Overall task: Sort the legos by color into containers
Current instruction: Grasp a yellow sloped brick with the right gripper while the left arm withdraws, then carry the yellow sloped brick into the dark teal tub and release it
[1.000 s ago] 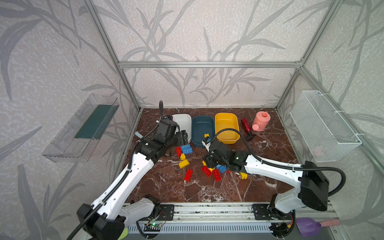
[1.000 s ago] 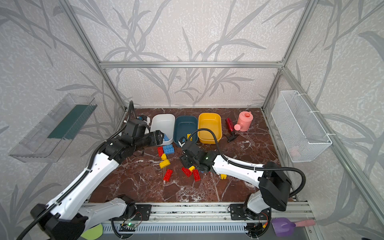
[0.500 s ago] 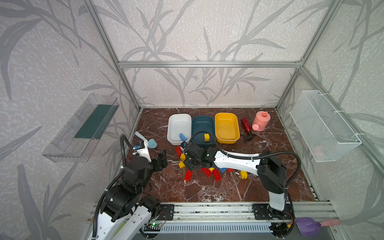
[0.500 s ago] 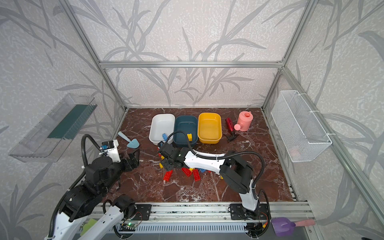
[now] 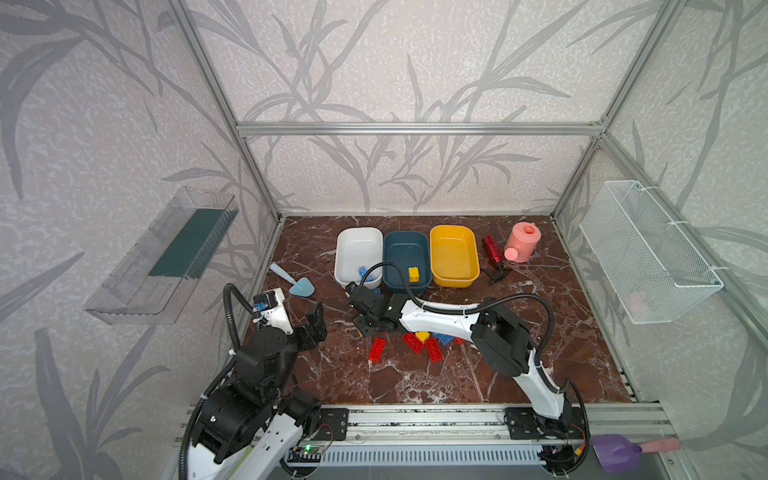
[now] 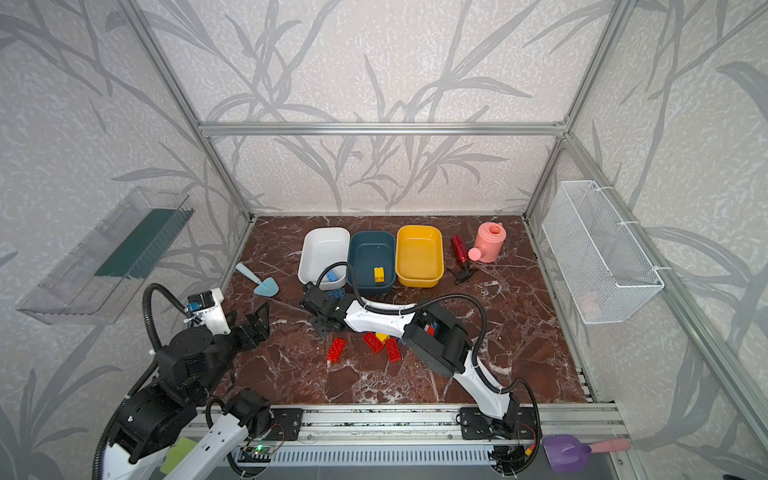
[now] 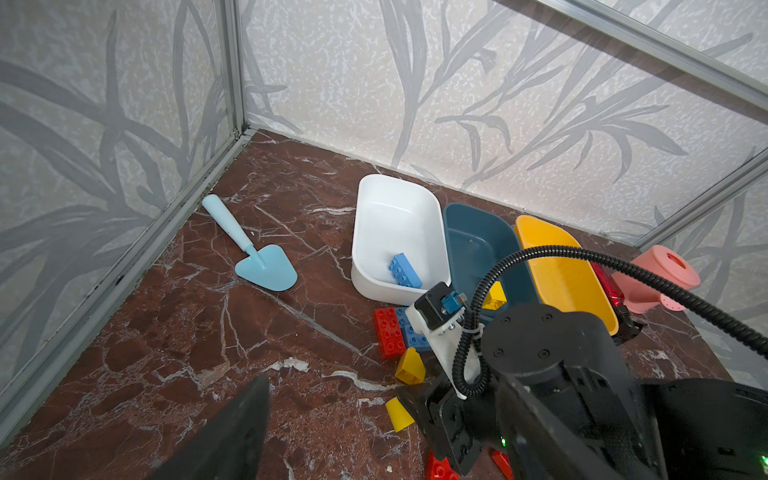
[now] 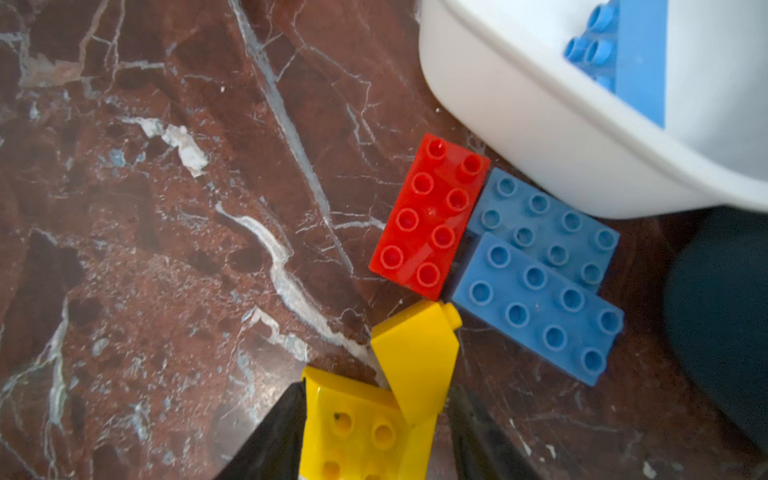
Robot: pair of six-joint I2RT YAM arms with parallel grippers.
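The right gripper [image 8: 376, 419] stands half open at the bottom centre of its wrist view, astride two yellow sloped bricks [image 8: 415, 353]; one finger touches them, the other shows a gap, so no firm hold yet. It is set low, probably to pinch them for the teal tub [image 5: 405, 249], upper centre in a top view, where a yellow brick [image 5: 413, 273] already lies. Above them a red brick [image 8: 430, 216] and blue bricks [image 8: 540, 299] lie by the white tub [image 8: 540, 124]; the left gripper [image 5: 314, 323], lower left, is wide open and empty, likely parked clear

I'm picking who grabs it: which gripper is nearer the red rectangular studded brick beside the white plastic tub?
Right. The right gripper sits close to the red brick, straddling yellow sloped bricks right next to it. The left gripper is well off to its left.
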